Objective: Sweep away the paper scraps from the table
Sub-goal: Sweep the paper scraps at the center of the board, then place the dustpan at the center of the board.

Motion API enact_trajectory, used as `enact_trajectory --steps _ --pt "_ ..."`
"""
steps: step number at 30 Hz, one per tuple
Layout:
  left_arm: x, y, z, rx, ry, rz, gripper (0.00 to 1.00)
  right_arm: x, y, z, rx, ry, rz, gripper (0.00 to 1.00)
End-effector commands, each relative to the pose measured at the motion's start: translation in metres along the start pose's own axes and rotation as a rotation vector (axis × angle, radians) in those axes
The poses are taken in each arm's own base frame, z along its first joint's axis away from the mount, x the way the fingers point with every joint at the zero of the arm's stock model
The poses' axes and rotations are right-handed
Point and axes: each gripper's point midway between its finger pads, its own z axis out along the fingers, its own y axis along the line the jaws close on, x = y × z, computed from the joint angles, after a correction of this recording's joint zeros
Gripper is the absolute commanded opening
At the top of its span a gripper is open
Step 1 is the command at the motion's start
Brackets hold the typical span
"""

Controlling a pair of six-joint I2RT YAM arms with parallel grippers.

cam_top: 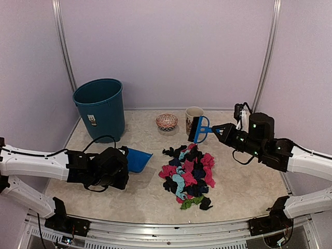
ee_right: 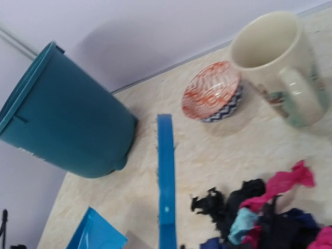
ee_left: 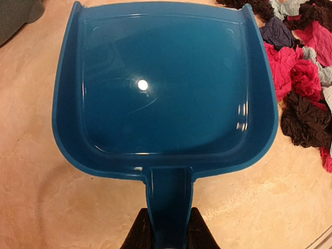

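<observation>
Blue plastic marks both tools. The left gripper (ee_left: 168,234) has its jaws closed on the handle of the dustpan (ee_left: 166,88), a black finger pressing each side. The pan sits low over the table (cam_top: 249,181), with its wide mouth turned toward the paper scraps (cam_top: 189,174). These lie in one loose heap of pink, black, light blue, navy and green wads near the middle of the table. The nearest wads are just beside the pan's right front corner.

The right gripper (cam_top: 220,129) is clamped on the handle of the brush (cam_top: 198,129), whose head hangs at the far edge of the heap, just in front of a cream mug (cam_top: 193,116). The bristles are held clear of the table. A small patterned bowl (cam_top: 166,122) sits left of the mug, and a teal bin (cam_top: 99,106) stands in the far left corner.
</observation>
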Motion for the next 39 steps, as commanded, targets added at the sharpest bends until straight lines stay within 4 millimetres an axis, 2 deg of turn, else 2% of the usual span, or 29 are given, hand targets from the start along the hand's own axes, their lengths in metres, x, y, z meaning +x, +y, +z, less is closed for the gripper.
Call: enact_trajectory --steps 1,8,15,20,26,33,39 --pt "0.006 -0.018 0.022 0.038 0.019 0.010 0.00 0.002 -0.017 -0.012 0.069 -0.018 -0.042 0.00" --pt "0.013 -0.035 0.054 0.035 0.069 0.081 0.01 0.004 -0.025 -0.022 0.095 -0.011 -0.061 0.00" --pt "0.014 -0.042 0.071 0.019 0.087 0.112 0.02 0.001 -0.031 -0.033 0.117 -0.031 -0.067 0.00" --pt "0.008 -0.041 0.072 -0.005 0.075 0.117 0.23 0.003 -0.035 -0.036 0.123 -0.029 -0.067 0.00" --pt "0.001 -0.036 0.064 -0.015 0.036 0.108 0.48 0.005 -0.036 -0.035 0.124 -0.025 -0.070 0.00" --pt "-0.002 -0.030 0.041 0.005 -0.045 0.051 0.68 0.004 -0.036 -0.035 0.130 -0.021 -0.081 0.00" --pt "-0.005 -0.029 0.020 0.018 -0.199 -0.044 0.77 0.007 -0.038 -0.032 0.139 -0.016 -0.091 0.00"
